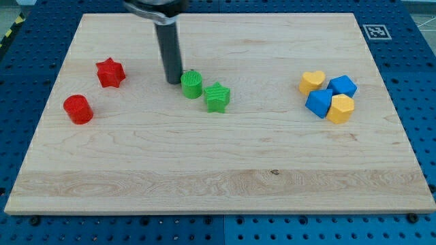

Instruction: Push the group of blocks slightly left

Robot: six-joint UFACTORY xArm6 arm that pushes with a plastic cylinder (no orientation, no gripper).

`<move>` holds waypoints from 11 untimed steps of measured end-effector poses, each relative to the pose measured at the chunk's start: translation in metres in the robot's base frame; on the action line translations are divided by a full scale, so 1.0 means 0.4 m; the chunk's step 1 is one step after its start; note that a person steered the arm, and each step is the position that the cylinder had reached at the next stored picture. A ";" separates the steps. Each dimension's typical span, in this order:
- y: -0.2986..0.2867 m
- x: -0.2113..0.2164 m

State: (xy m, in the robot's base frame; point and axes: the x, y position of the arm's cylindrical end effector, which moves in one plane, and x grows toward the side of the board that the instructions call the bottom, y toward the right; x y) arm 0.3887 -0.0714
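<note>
Our tip (173, 82) has no pincer and sits by the green cylinder (191, 84), far from the yellow and blue group (328, 95) on the view's right, so we might bump green blocks.

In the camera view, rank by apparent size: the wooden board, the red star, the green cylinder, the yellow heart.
1. Wooden board, by far.
2. Red star, green cylinder and yellow heart look too alike in size to rank.
</note>
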 end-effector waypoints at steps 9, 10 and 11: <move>0.896 0.051; 0.896 0.053; 0.870 0.123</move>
State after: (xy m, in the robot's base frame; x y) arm 0.4377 0.2767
